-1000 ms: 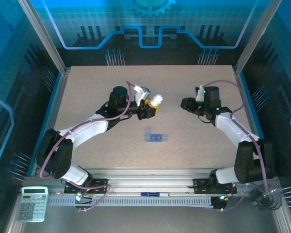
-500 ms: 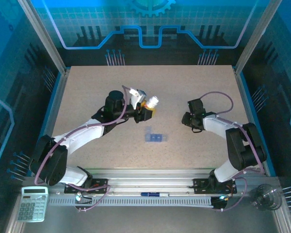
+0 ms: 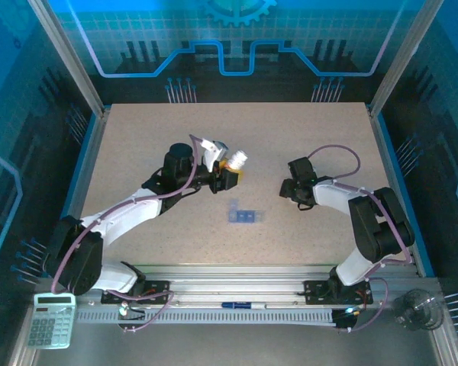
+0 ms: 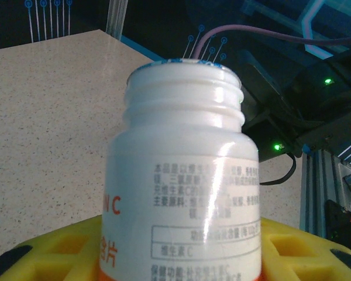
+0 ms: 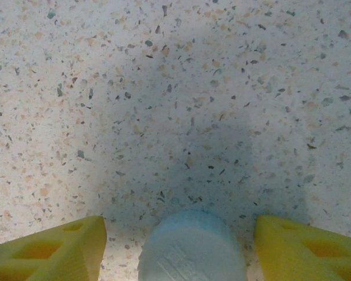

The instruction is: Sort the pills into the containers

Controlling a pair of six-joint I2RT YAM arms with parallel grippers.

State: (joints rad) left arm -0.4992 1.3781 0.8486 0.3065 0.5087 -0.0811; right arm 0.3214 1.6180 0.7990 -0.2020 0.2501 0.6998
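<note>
While the left gripper (image 4: 176, 257) clamps it, the bottle (image 4: 181, 146) reads "C".

From above, the table (image 3: 290, 145) is bright and evenly lit from overhead, while the walls (image 3: 15, 114) around it glow a dim blue. My arms (image 3: 130, 210) throw only faint, soft shadows. The posts (image 3: 69, 57) lean outward toward the edges.

My left wrist sees the bottle (image 4: 181, 175) so close that it is slightly soft, with a white streak of glare down its label. The background there is dark, with green lights (image 4: 326, 81).

Under my right wrist lies a wide grey shadow. The cap (image 5: 190, 249) and right fingers (image 5: 47, 252) are blurred.
</note>
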